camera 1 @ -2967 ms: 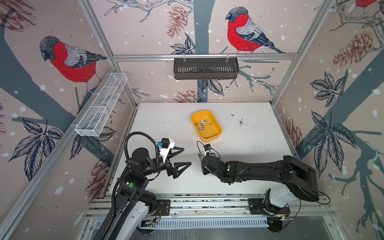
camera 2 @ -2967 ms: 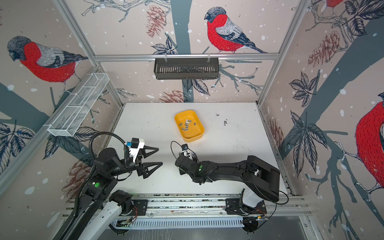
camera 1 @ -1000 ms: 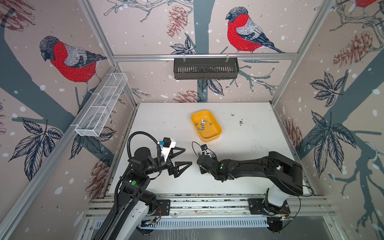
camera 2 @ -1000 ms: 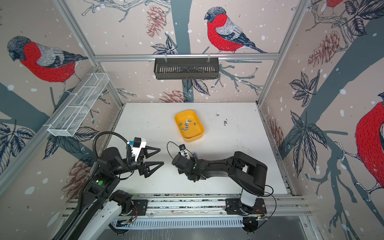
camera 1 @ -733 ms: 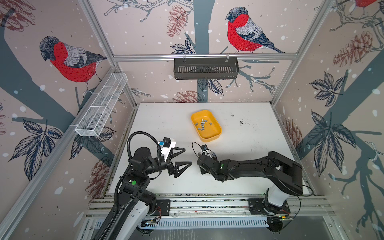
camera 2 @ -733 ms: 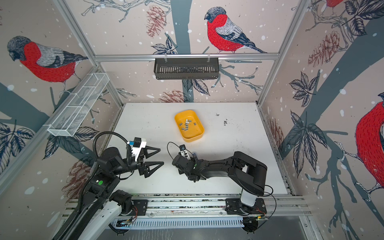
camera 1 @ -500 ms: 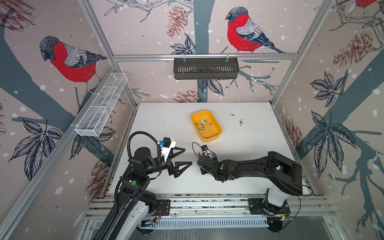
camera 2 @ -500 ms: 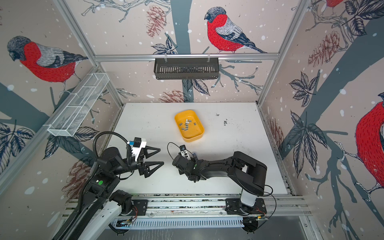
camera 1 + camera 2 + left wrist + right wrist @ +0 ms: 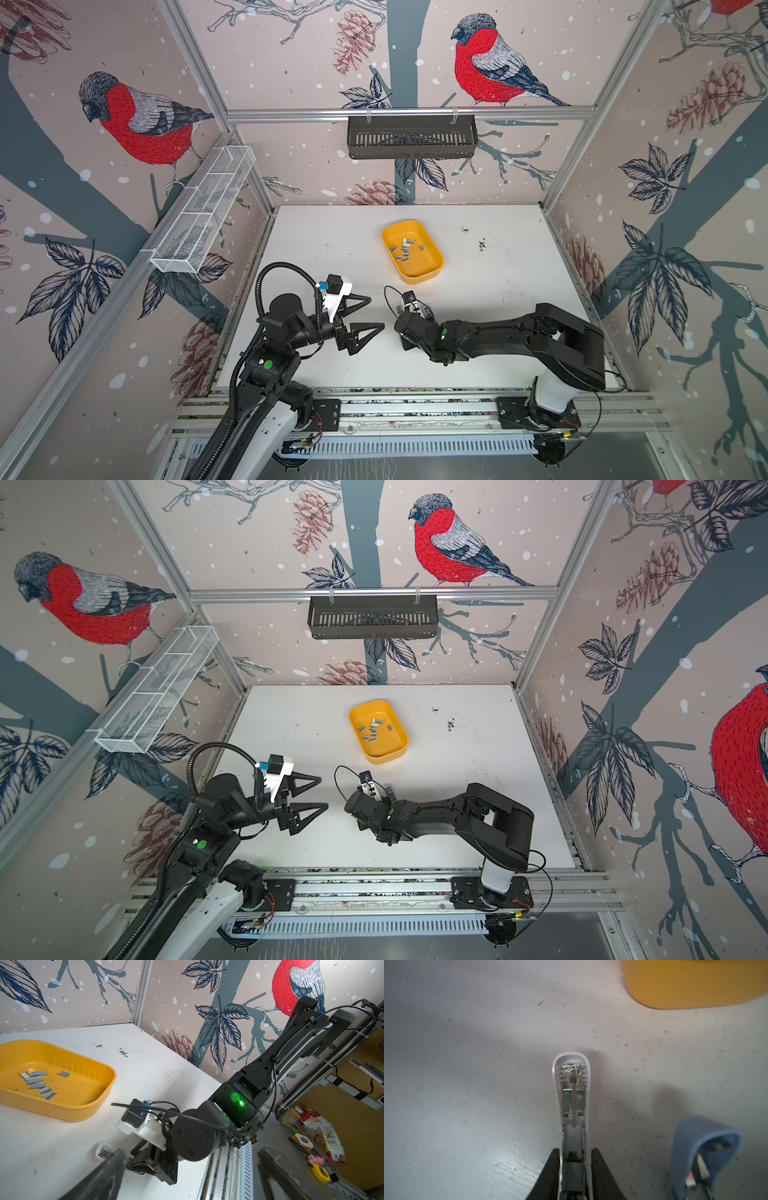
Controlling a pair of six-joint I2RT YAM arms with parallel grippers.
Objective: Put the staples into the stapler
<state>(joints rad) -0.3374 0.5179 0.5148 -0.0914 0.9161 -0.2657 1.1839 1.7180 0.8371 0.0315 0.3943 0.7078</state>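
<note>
**Jaws.** Your left gripper (image 9: 377,312) stands spread wide and holds nothing; it hangs over the front-left part of the worktop (image 9: 332,249). Your right gripper (image 9: 575,1149) has a finger close on each side of the rear of the white stapler (image 9: 574,1084). You cannot tell whether they press it.

**Tray.** The yellow tray (image 9: 419,277) sits midway between the worktop's left and right edges, nearer the back edge.

**Staplers.** The white stapler lies opened on the worktop in front of the tray, its metal spring and rail exposed. Its long axis runs in line with the right gripper's fingers, and its rounded nose points away from the wrist. A blue stapler (image 9: 704,1147) lies just beside it.

**Staples.** The staples (image 9: 38,1082) lie in the tray's left half. They are short grey strips, most roughly parallel and a few crosswise.
</note>
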